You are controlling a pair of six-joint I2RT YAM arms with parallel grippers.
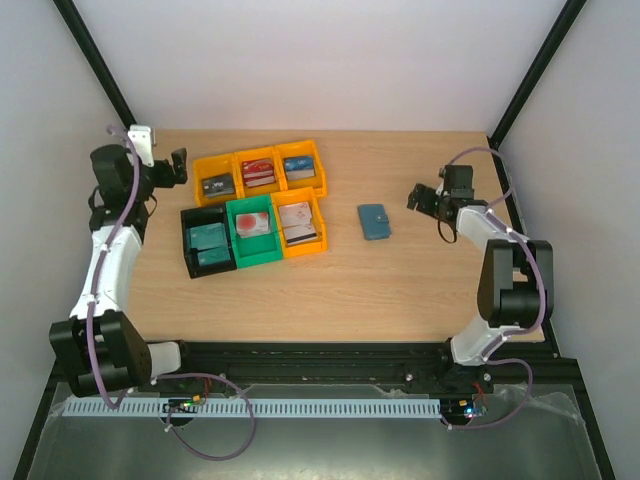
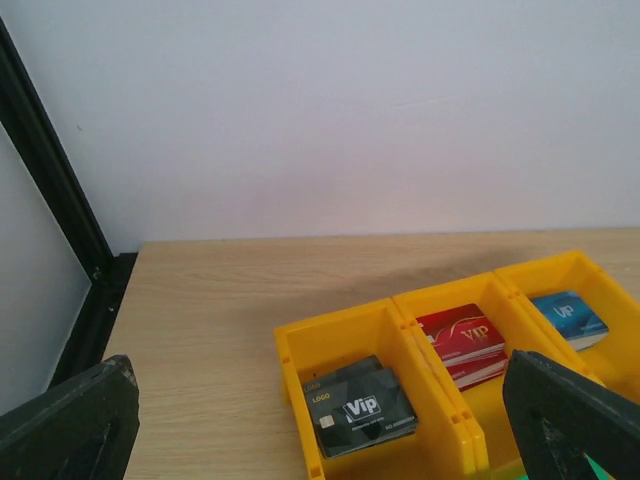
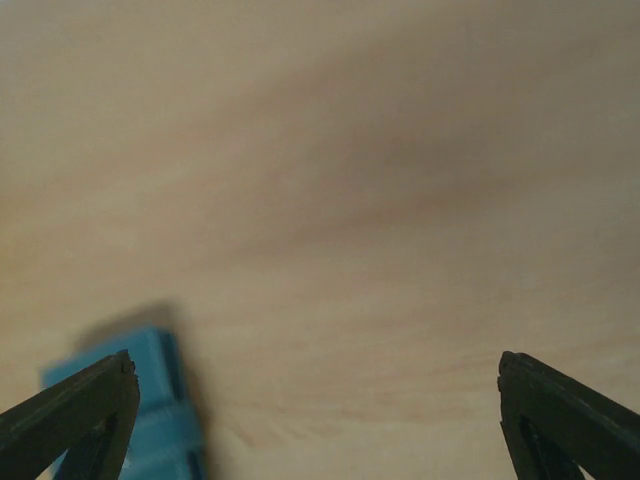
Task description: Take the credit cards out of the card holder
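Pale wood worktop (image 1: 400, 290) carries the closed teal card holder (image 1: 375, 222) right of centre, its credit cards hidden inside, so the task looks unstarted. Near its right side hovers the right tool (image 1: 415, 197), jaws wide and empty, apparently lining up a grab. Farther left sit orange bins (image 1: 260, 172) of sorted cards (image 1: 258, 178), with the left tool (image 1: 178, 165) wide, empty and in motion, clear of them.

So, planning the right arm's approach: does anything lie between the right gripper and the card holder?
No; the top view shows only bare table between the right gripper and the card holder.
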